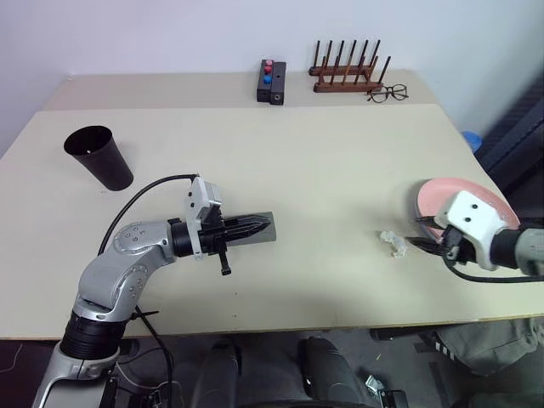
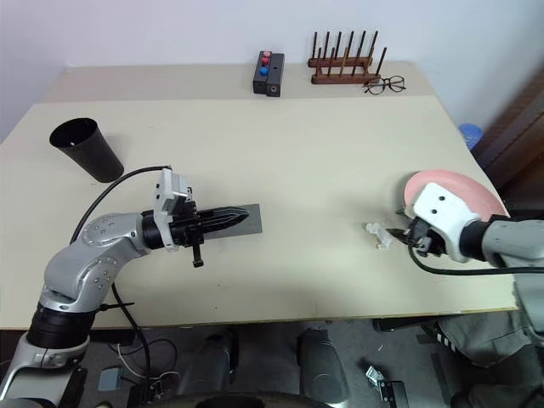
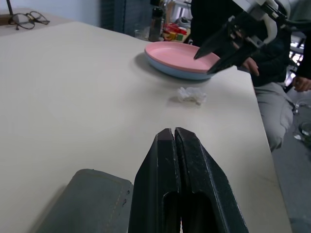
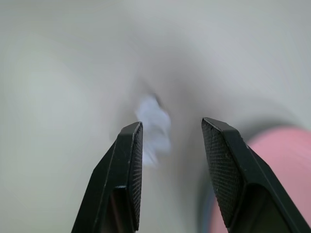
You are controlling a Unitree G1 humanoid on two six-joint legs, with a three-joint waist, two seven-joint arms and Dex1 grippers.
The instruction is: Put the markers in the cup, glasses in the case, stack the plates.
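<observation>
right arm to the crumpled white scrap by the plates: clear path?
Likely yes. The right pincer is open, aimed at the crumpled white scrap, which lies on bare table just beside the stacked plates; nothing stands between.

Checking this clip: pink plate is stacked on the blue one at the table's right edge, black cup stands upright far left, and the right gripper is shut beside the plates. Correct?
Not quite. The right gripper is open, its fingers apart with nothing between them, as the right wrist view shows. The pink plate does sit on the blue plate, and the cup stands upright far left.
</observation>
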